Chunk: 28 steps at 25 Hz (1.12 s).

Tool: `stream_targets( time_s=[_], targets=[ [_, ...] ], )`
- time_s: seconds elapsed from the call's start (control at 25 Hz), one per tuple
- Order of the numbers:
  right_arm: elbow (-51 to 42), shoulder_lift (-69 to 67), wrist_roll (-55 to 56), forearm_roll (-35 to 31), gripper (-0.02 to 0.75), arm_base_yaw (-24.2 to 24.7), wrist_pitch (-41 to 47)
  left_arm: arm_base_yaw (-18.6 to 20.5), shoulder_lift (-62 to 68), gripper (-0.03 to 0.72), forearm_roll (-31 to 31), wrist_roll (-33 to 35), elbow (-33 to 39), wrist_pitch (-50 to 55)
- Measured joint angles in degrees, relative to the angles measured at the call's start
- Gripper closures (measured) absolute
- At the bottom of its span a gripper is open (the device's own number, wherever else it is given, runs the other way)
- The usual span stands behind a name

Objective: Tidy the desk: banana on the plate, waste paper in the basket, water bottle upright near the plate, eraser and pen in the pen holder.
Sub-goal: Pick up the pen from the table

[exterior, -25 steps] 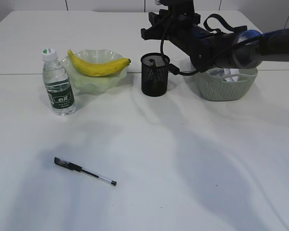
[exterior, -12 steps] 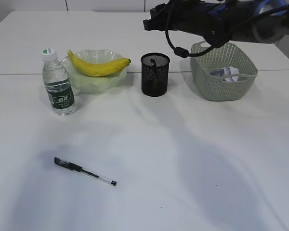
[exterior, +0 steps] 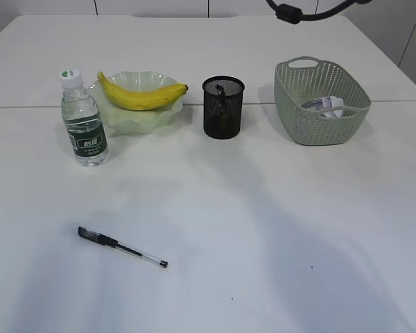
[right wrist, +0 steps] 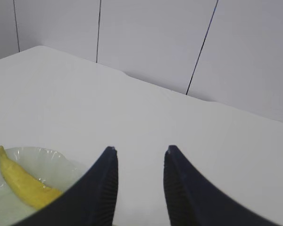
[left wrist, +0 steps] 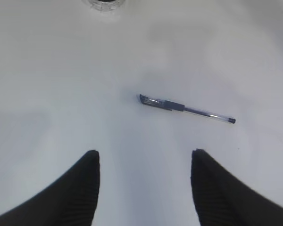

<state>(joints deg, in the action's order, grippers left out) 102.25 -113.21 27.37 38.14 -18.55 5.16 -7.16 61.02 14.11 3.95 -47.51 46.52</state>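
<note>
Pen flat on the white table, near left, well apart from everything else; capped dark end to the left, clear barrel tip to the right. Banana across the pale green plate, far left. Water bottle upright just beside the plate, on its left. Black mesh pen holder right of the plate, something dark inside, too unclear to name. Crumpled waste paper inside the green basket, far right. Left tool hovering off to the side of the pen, jaws wide apart, nothing between them. Right tool raised, jaws parted more narrowly, nothing between them either, banana and plate below.
</note>
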Motion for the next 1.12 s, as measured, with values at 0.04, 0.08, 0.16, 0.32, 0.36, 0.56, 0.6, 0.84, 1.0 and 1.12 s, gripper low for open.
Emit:
stream_targets(
  time_s=[0.04, 0.08, 0.16, 0.32, 0.36, 0.56, 0.6, 0.84, 1.0, 1.12],
  targets=[
    [-0.6, 1.1, 0.1, 0.1, 0.489, -0.4, 1.0, 0.0, 0.0, 0.253, 0.4, 0.0, 0.0, 0.0],
    [-1.2, 2.1, 0.2, 0.1, 0.489, -0.7, 2.0, 0.0, 0.0, 0.253, 0.8, 0.0, 0.0, 0.0],
    [-3.5, 3.8, 0.2, 0.1, 0.489, -1.7, 3.1, 0.0, 0.0, 0.253, 1.5, 0.0, 0.0, 0.0],
    [-9.4, 7.2, 0.3, 0.0, 0.488, -3.5, 3.5, 0.0, 0.0, 0.253, 1.8, 0.0, 0.0, 0.1],
    [-10.8, 8.1, 0.3, -0.1, 0.488, -4.1, 3.6, 0.0, 0.0, 0.253, 1.8, 0.0, 0.0, 0.1],
    [-19.3, 13.1, 0.3, -0.9, 0.488, -5.5, 4.3, 0.0, 0.0, 0.253, 2.6, 0.0, 0.0, 0.2],
    [-21.4, 14.5, 0.2, -0.9, 0.488, -5.6, 4.4, 0.0, 0.0, 0.253, 2.8, 0.0, 0.0, 0.3],
    [-30.1, 20.8, -4.2, -0.9, 0.488, -7.6, 4.7, 0.0, 0.0, 0.253, 3.4, 0.0, 0.0, 0.4],
    [-33.7, 22.5, -5.2, -1.0, 0.488, -9.5, 4.7, 0.0, 0.0, 0.253, 3.7, 0.0, 0.0, 0.4],
    [-35.8, 22.6, -5.3, -1.2, 0.488, -10.7, 4.7, 0.0, 0.0, 0.253, 3.8, 0.0, 0.0, 0.4]
  ],
)
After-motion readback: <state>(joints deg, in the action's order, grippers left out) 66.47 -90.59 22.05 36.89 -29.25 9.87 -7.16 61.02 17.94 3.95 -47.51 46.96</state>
